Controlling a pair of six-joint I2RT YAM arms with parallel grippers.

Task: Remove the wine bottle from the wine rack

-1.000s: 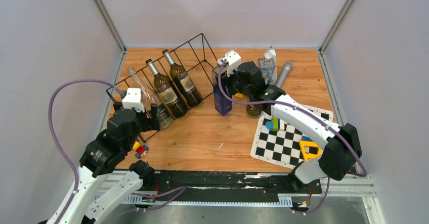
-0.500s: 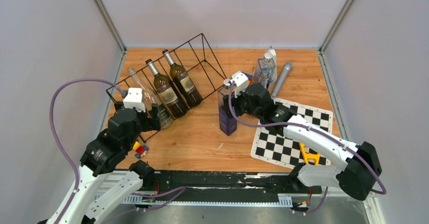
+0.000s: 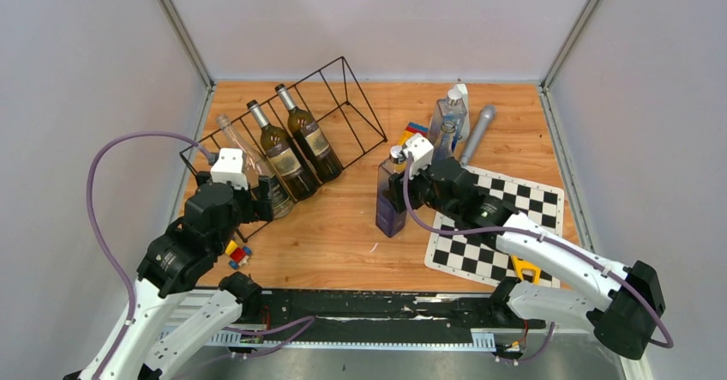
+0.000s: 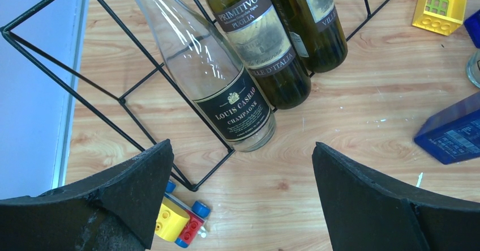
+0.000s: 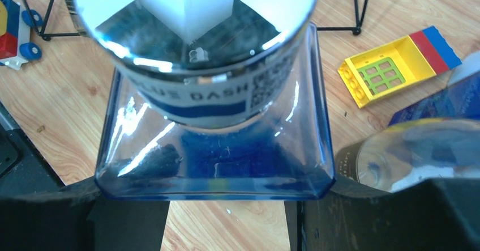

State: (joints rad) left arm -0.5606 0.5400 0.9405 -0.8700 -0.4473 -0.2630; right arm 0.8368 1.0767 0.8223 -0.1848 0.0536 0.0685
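The wine rack (image 4: 120,99), a long black wire frame, lies at the back left of the table. Three bottles lean in it: a clear champagne bottle (image 3: 249,167) and two dark wine bottles (image 3: 283,159) (image 3: 313,144). My left gripper (image 4: 243,166) hangs open just in front of the clear bottle's base (image 4: 243,120), touching nothing. Right of the rack, my right gripper (image 5: 235,200) is shut on the shoulders of a blue square glass bottle (image 3: 391,204) with a silver cap (image 5: 192,13). This bottle stands upright, apart from the rack.
A checkerboard mat (image 3: 514,217) lies at the right with a yellow tool (image 3: 521,264) on it. Clear bottles (image 3: 450,114) and a grey cylinder (image 3: 478,131) stand at the back right. A toy block car (image 4: 175,220) sits by the rack's near corner. A yellow block (image 5: 390,69) lies behind the blue bottle.
My right arm has carried the blue bottle away from the rack's end, toward the near side and a little right. The left arm has stayed put.
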